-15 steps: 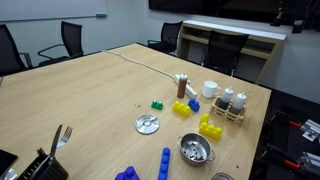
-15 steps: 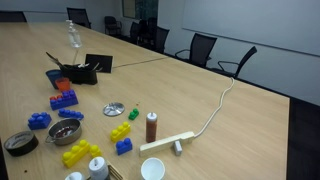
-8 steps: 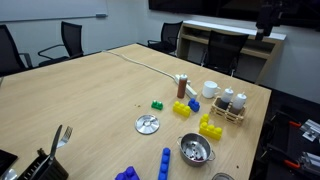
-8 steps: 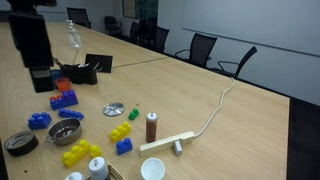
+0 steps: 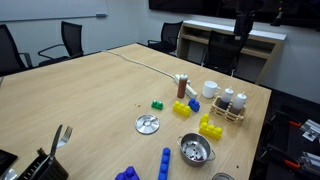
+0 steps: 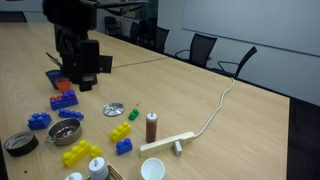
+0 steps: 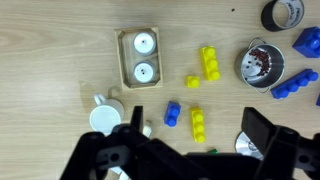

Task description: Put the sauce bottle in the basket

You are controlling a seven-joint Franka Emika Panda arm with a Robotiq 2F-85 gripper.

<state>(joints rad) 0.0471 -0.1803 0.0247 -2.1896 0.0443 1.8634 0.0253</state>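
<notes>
My gripper (image 7: pixel 195 140) is hanging above the table (image 5: pixel 90 90), its fingers (image 7: pixel 268 135) spread wide with nothing between them. Below me the wooden basket (image 7: pixel 121 60) is holding two white shaker bottles (image 7: pixel 144 43), with a white cup (image 7: pixel 105 118) just beside it. The sauce bottle (image 5: pixel 181 88) is standing upright on the table, apart from the basket, beyond that cup. Yellow blocks (image 7: pixel 209 62) are lying near the basket.

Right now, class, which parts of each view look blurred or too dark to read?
Wrist view: the tool is a dark, soft-edged mass, while the basket is sharp. In an exterior view the arm is dark and blurred.
</notes>
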